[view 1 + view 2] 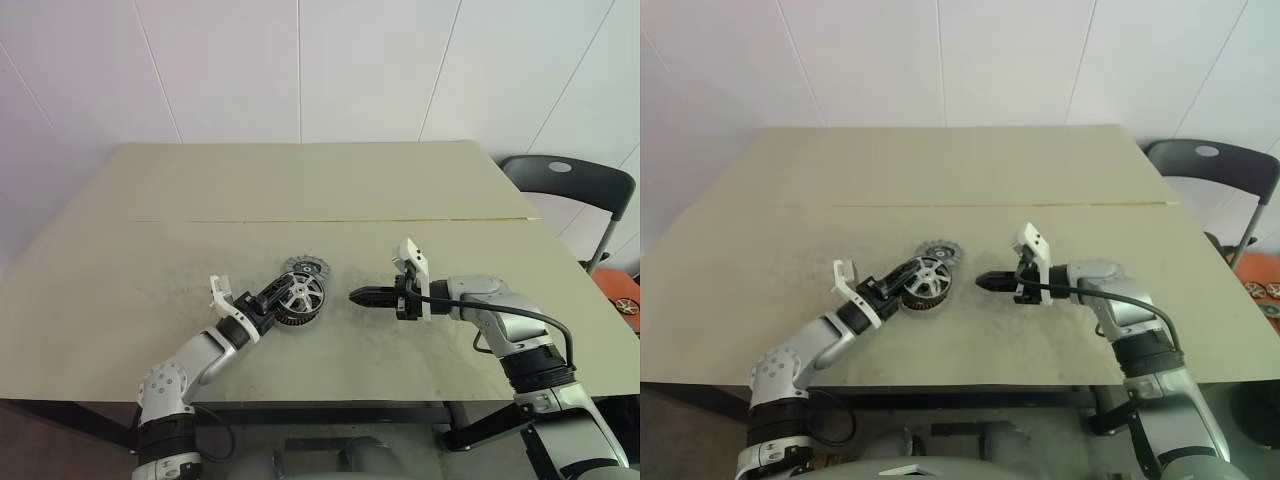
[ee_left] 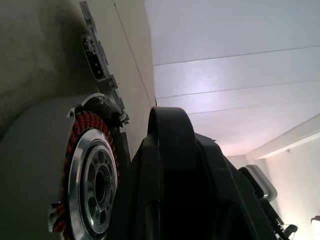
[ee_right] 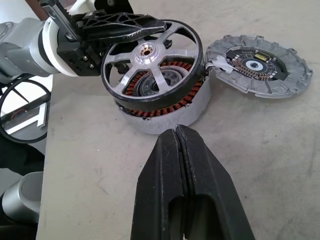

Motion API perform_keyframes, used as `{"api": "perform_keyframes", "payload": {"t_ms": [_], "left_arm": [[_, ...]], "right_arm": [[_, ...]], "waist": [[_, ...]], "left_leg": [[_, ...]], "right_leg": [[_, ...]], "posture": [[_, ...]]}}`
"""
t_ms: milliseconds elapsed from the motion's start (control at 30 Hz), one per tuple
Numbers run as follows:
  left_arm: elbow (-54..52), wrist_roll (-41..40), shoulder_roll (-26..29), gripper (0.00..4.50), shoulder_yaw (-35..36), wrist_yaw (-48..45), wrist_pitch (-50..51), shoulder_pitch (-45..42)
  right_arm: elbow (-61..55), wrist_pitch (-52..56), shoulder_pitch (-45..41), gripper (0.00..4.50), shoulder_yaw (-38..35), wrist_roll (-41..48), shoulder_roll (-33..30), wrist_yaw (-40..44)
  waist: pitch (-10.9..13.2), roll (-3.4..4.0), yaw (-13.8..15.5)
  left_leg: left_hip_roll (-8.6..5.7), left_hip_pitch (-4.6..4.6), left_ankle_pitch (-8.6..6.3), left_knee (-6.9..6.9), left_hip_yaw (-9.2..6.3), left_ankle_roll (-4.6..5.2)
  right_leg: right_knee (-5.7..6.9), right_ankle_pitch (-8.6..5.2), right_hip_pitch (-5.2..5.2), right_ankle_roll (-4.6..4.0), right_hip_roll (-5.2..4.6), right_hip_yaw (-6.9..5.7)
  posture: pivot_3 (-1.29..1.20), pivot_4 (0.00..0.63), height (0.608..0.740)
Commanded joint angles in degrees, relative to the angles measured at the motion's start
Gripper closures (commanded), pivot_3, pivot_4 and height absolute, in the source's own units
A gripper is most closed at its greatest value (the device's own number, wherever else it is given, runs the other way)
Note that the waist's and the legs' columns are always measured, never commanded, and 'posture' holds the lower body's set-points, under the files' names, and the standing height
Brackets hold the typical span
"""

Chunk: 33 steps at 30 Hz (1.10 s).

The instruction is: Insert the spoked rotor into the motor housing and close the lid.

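The spoked rotor (image 3: 150,65), a black ring with silver spokes, hangs tilted just over the motor housing (image 3: 165,112), whose copper windings show beneath it. My left gripper (image 3: 125,22) is shut on the rotor's rim from the near-left side. The ribbed grey lid (image 3: 260,65) lies open and flat beside the housing, touching its edge. My right gripper (image 3: 177,137) is shut and empty, pointing at the housing from a short way to its right (image 1: 357,296). From the head, the rotor (image 1: 303,294) covers most of the housing, and the lid (image 1: 307,267) lies just behind it.
Everything sits near the front middle of a beige table (image 1: 300,180) with a seam across it. A black chair (image 1: 570,185) stands off the far right corner, and an orange object (image 1: 625,290) lies beyond the table's right edge.
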Motion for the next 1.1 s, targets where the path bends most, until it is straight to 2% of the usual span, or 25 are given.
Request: {"api": "perform_keyframes", "payload": {"t_ms": [33, 933, 1000, 1100], "left_arm": [[1.2, 0.8, 0.1, 4.02, 0.0, 0.4, -0.4, 0.6], [0.8, 1.9, -0.6, 4.02, 0.3, 1.8, -2.6, 1.4], [0.6, 2.5, -0.3, 3.28, -0.1, 1.7, -2.5, 1.6], [0.1, 3.2, 0.0, 2.4, -0.5, 1.7, -2.3, 1.7]], "right_arm": [[-1.2, -1.2, -1.0, 4.5, -0.5, 0.1, 0.3, -0.2], [0.4, -3.0, -1.5, 4.5, -0.4, -1.5, 0.7, -0.4], [0.4, -3.1, -1.4, 4.5, -0.4, -1.6, 0.7, -0.5], [0.5, -3.3, -1.4, 4.5, -0.4, -1.7, 0.8, -0.6]], "waist": [[0.0, 0.0, 0.0], [0.0, 0.0, 0.0], [0.0, 0.01, 0.0], [0.0, 0.01, 0.0]], "left_leg": [[0.0, 0.0, 0.0, 0.0, 0.0, 0.0], [0.0, 0.05, 0.0, -0.18, 0.04, 0.0], [0.0, 0.05, 0.0, -0.19, 0.04, 0.0], [0.0, 0.06, 0.0, -0.22, 0.05, 0.0]], "right_leg": [[0.0, 0.0, 0.0, 0.0, 0.0, 0.0], [-0.03, 0.03, -0.05, 0.06, 0.01, 0.04], [-0.04, 0.03, -0.05, 0.06, 0.01, 0.04], [-0.05, 0.03, -0.05, 0.05, 0.01, 0.05]], "posture": [[0.0, 0.0, 0.74], [0.0, 0.0, 0.74], [0.0, 0.0, 0.74], [0.0, 0.0, 0.74]]}}
